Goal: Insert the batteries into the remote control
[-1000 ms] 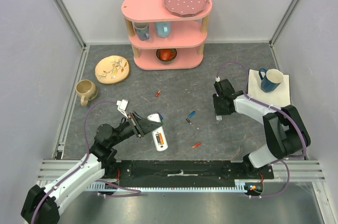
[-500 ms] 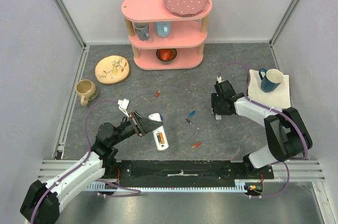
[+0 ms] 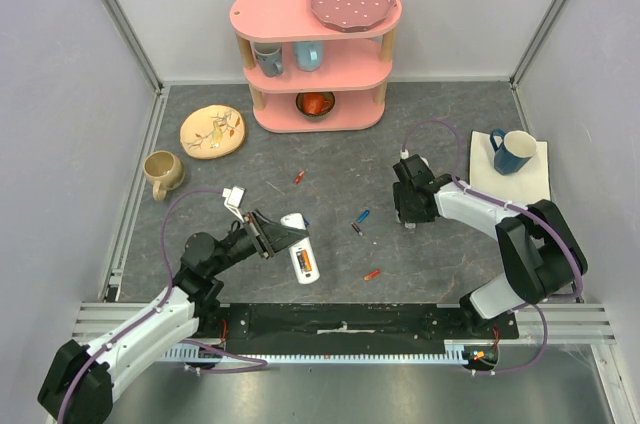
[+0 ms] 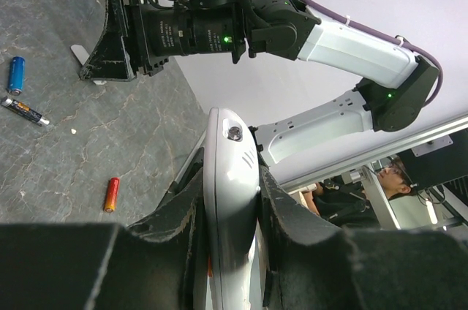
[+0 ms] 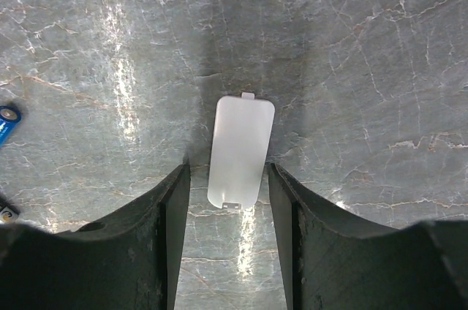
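Note:
My left gripper [image 4: 230, 187] is shut on the white remote control [image 4: 231, 138] and holds it on edge, well above the table. From above, the remote control [image 3: 303, 256] shows an orange cell in its open bay. Loose batteries lie on the table: blue [image 3: 362, 215], dark [image 3: 356, 229], orange-red [image 3: 371, 273] and another orange-red one [image 3: 299, 177]. My right gripper [image 5: 228, 172] is open and pointing down, its fingers on either side of the near end of a white battery cover [image 5: 240, 145] that lies flat. The fingers are not touching the cover.
A pink shelf [image 3: 315, 54] holding cups, a bowl and a plate stands at the back. A yellow plate [image 3: 212, 130] and a beige mug [image 3: 162, 172] are at the left. A blue mug [image 3: 513, 151] on a white cloth sits at the right.
My right gripper's jaws have widened and the arm has shifted slightly left over the cover. The left arm and the remote control have not moved.

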Action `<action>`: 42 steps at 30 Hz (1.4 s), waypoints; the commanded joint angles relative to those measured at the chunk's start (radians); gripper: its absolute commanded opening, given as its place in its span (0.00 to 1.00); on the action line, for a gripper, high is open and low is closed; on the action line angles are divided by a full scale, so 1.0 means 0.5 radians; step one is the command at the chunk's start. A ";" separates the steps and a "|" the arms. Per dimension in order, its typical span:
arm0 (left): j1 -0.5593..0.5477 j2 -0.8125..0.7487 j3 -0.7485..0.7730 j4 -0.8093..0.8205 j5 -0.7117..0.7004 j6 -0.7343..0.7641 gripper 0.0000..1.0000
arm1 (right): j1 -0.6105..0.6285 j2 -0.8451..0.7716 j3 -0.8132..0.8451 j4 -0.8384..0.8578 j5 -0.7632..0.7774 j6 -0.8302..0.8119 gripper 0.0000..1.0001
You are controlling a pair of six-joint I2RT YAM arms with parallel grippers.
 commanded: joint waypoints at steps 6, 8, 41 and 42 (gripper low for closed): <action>0.000 -0.060 -0.206 0.122 0.052 0.032 0.02 | 0.001 0.083 -0.074 -0.233 0.002 0.036 0.54; 0.000 -0.057 -0.206 0.119 0.055 0.032 0.02 | 0.004 0.089 -0.089 -0.202 -0.017 0.052 0.54; -0.003 0.348 -0.025 0.318 -0.046 0.053 0.02 | 0.399 -0.926 -0.084 -0.187 -0.213 0.147 0.00; -0.003 0.381 -0.016 0.349 -0.061 0.053 0.02 | 0.451 -0.956 0.008 -0.272 -0.225 0.138 0.00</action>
